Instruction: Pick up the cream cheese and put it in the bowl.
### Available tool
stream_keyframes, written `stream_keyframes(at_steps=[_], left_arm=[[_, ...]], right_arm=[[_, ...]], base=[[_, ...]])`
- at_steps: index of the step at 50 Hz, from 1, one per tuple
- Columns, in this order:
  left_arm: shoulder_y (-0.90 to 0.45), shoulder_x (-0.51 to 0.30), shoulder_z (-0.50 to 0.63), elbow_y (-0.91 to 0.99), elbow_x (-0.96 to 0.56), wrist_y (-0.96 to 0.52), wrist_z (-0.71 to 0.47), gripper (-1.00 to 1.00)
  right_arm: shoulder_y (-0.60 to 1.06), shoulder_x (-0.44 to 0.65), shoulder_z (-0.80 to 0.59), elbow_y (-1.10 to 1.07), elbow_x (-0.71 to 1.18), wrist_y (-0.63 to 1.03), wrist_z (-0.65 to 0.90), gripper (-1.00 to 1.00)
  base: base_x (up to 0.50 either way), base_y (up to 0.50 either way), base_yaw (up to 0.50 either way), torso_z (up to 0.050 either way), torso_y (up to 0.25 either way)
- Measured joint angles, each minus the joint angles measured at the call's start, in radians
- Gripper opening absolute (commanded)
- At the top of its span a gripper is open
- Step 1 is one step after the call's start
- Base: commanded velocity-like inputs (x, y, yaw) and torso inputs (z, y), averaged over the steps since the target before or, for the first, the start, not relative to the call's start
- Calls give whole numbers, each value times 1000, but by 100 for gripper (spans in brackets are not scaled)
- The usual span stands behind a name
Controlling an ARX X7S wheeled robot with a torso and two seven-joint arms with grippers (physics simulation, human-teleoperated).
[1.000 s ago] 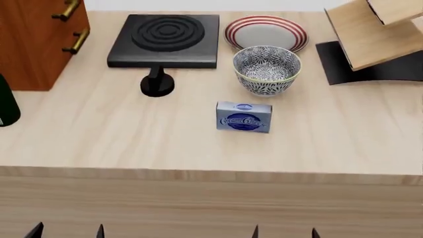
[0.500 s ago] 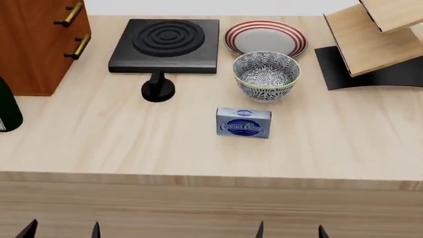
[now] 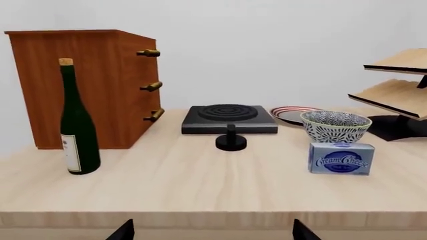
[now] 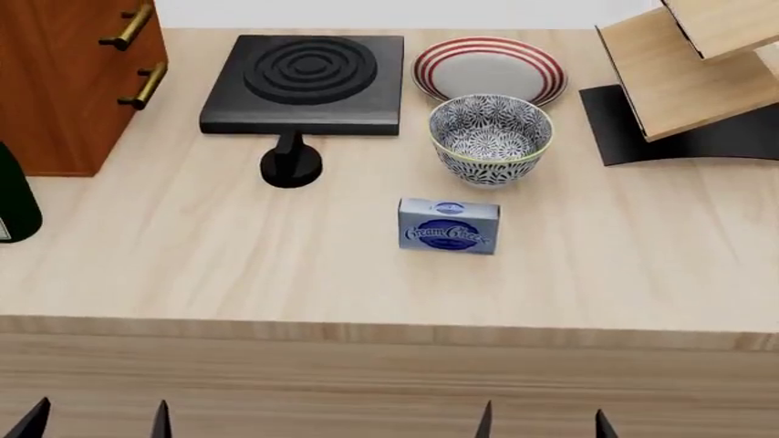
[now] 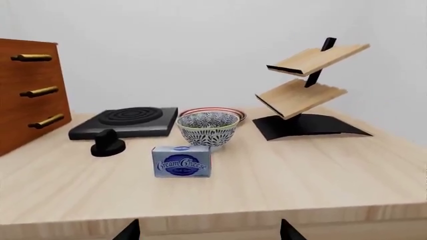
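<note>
The cream cheese (image 4: pixel 448 225) is a small pale blue box with a dark blue oval logo, standing on the wooden table (image 4: pixel 219 255) just in front of the bowl (image 4: pixel 491 139). That bowl is deep, with a black-and-white floral pattern. Both show in the left wrist view, cream cheese (image 3: pixel 341 158) and bowl (image 3: pixel 335 126), and in the right wrist view, cream cheese (image 5: pixel 181 161) and bowl (image 5: pixel 209 129). My left gripper (image 4: pixel 95 423) and right gripper (image 4: pixel 543 424) hang open below the table's front edge, well short of the box, with nothing between their fingers.
A black stove burner (image 4: pixel 306 82) with its knob (image 4: pixel 290 161) sits behind and left of the box. A red-ringed plate (image 4: pixel 490 68) lies behind the bowl. A wooden drawer cabinet (image 4: pixel 67 82) and a green wine bottle (image 3: pixel 77 122) stand at left, a wooden tiered rack (image 4: pixel 688 73) at right.
The head view tilted slightly over the first half second, shifting the scene down in frame. Since then the left gripper's fingertips have drifted left; the cream cheese and bowl have not moved.
</note>
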Motion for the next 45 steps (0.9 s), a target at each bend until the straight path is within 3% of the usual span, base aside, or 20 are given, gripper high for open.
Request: stream_keyframes(at_steps=[10,45], left_arm=[[3,-11,5,68,-5,-48,-20,100],[10,-46,10,122,-30,-69,-48,100]], right_arm=[[-11,12,-8,-39,-1,4,16,100],[-33,46,-18,-114,25,0,46,100]], base=[[53,0,0,0,0],[496,0,0,0,0]])
